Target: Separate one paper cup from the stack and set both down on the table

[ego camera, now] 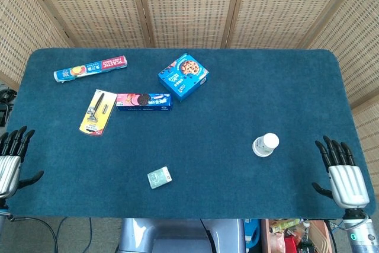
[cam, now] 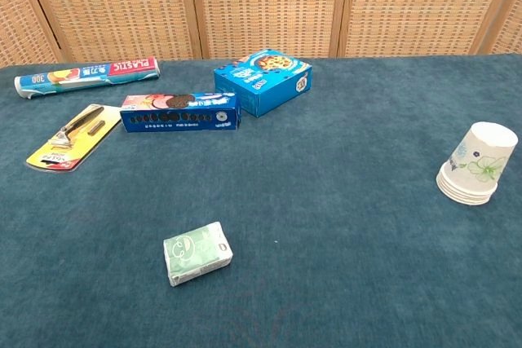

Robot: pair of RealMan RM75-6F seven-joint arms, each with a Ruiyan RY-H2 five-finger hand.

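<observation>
The stack of paper cups [cam: 475, 165] stands upside down on the blue table [ego camera: 237, 87]. The right hand [ego camera: 342, 173] hovers near it, fingers spread and empty. The left hand [ego camera: 10, 158] hovers at the opposite edge, likewise spread and empty.

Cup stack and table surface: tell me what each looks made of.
The cup stack looks like thin paper, matte white with a printed flower pattern; several nested rims show at its base, and it stands upside down. The table surface looks like dark teal fabric, probably short-pile carpet or felt: its texture is fuzzy, faintly mottled, and shows no shine.
</observation>
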